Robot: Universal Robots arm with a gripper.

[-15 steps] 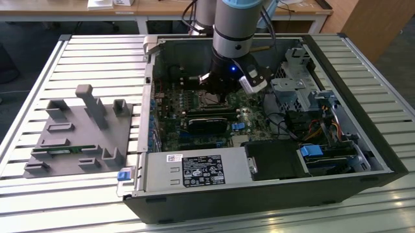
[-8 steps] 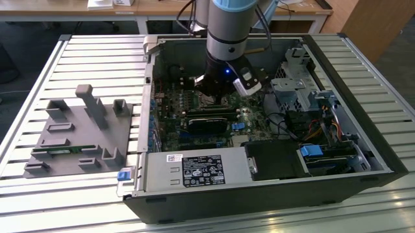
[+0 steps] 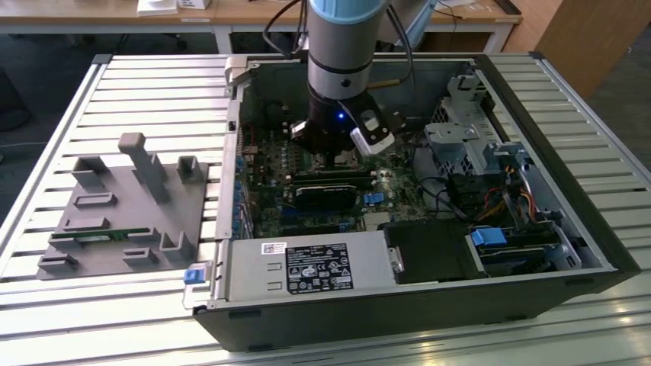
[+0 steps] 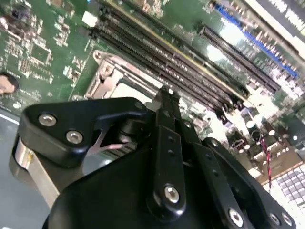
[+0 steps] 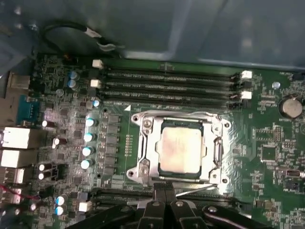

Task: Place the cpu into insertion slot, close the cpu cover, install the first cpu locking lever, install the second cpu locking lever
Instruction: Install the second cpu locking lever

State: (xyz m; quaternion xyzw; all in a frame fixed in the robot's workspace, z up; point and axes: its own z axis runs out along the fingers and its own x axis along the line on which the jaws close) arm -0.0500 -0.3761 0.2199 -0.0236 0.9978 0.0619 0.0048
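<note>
Cpu (image 5: 180, 148) sat seated in the insertion slot (image 5: 215, 151), cpu cover (image 5: 143, 151) shut over it, just beyond the gripper (image 5: 164, 188), whose fingers (image 5: 170, 187) were pressed together.

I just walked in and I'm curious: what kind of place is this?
Probably a robotics lab or test bench: a robot arm reaches into an opened computer case on a slatted metal table, with desks behind.

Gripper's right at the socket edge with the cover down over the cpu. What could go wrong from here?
1. The gripper sits at the cpu cover rim; a skewed push might bend the thin frame or shift the cpu.
2. The memory slots and capacitors crowd the socket, so a sideways slip could strike them.
</note>
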